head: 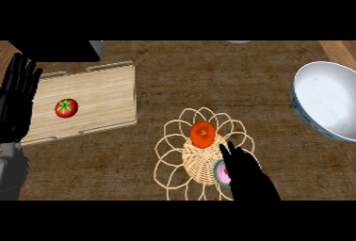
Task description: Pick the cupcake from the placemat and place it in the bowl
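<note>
We find the cupcake [222, 173] on the woven placemat [198, 162], just to the left of our right hand's fingers [230, 153] and half hidden under them — only a sliver of pink top and green wrapper shows. The right hand [249, 176] comes in from the lower edge and lies over the mat's right part, placed there, we judge, to close on the cupcake. We cannot tell whether those fingers are wide, narrow or already around it; the hand is a dark mass from above.

Just beyond the fingertips, also on the mat, sits an orange fruit [202, 133]. It crowds the approach, so we would keep the fingers off it when lifting.

The bowl [328, 101] stands well to the right of the fingers and farther up the worktop [208, 75], its mouth facing up to take the cupcake — nothing lies in it yet.

Far to the left, our left hand [17, 101] rests at the edge, fingers straight and spread, next to a wooden board [97, 94] carrying a tomato [66, 108].
</note>
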Available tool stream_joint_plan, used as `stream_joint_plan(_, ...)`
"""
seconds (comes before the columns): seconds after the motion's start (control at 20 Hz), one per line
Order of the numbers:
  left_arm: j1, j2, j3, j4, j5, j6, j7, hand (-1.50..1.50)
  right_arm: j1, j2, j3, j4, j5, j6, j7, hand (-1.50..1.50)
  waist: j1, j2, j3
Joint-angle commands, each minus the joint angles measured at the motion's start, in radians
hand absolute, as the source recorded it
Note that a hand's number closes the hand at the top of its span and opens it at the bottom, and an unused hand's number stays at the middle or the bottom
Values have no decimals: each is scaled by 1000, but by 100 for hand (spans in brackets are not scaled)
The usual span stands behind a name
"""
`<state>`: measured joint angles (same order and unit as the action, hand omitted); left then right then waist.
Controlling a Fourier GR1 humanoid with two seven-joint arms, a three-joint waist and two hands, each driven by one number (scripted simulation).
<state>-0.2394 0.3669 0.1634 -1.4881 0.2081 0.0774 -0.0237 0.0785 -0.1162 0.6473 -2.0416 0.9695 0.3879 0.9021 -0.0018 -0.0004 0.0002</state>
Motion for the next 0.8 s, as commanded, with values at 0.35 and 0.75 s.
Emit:
stream_joint_plan(0.35,-12,-33,28,45,-45,-20,-40,0,-81,110,-15,90,17,58,47,-150,2,0,0)
stream_joint_plan(0.75,-61,-1,80,55,-14,-66,21,0,-62,39,-111,250,11,-63,-137,-150,0,1,0)
